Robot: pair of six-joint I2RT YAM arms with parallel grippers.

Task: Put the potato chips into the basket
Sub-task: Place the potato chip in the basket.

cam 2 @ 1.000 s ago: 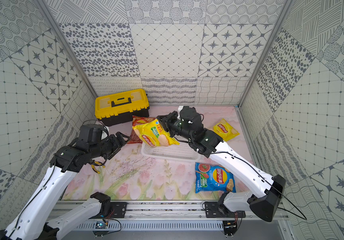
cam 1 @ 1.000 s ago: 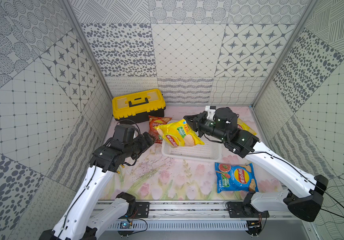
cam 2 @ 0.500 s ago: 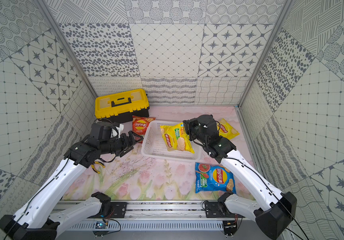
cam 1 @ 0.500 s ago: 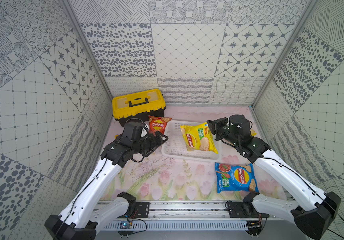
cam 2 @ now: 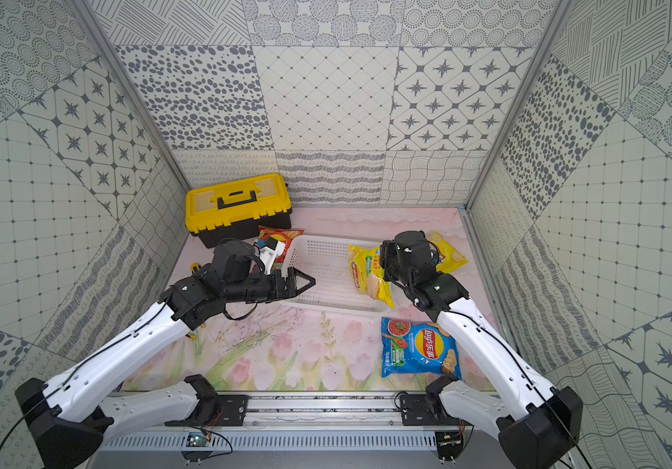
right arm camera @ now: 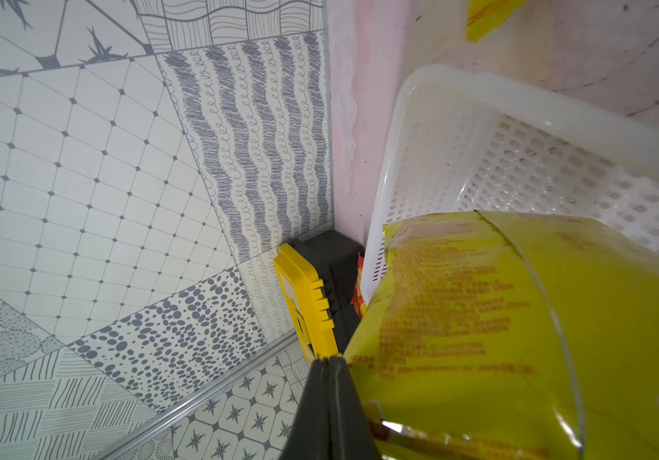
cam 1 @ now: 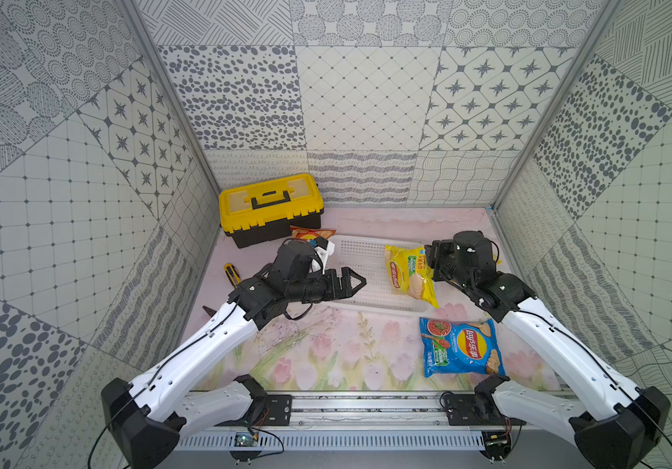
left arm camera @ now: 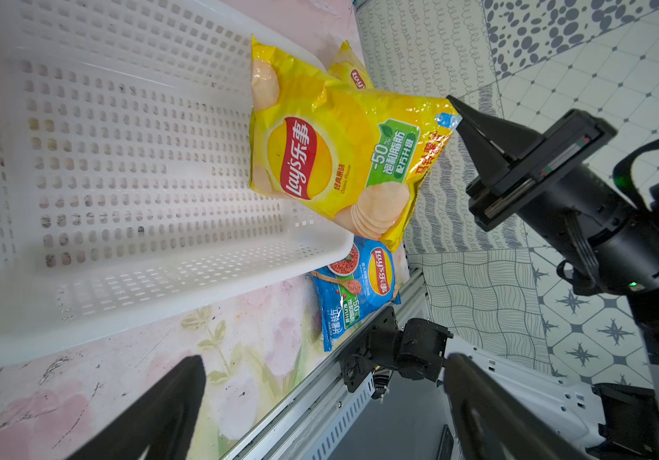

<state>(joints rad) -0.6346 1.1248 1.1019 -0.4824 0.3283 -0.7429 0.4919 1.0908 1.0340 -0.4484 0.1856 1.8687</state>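
Note:
My right gripper is shut on the top corner of a yellow potato chips bag. That bag leans in the right end of the white basket, with its lower edge over the near rim. My left gripper hovers open and empty over the basket's front left part. On the mat in front of the basket lies a blue bag. A red-orange bag sits between the basket and the toolbox. Behind my right wrist a second yellow bag lies at the far right.
A yellow-and-black toolbox stands at the back left against the wall. A small yellow utility knife lies on the mat left of my left arm. Patterned walls close in on three sides, and a metal rail runs along the front.
My right arm swung the yellow bag from the basket's left side to its right end and lowered it. My left arm reached right over the basket, its jaws widening.

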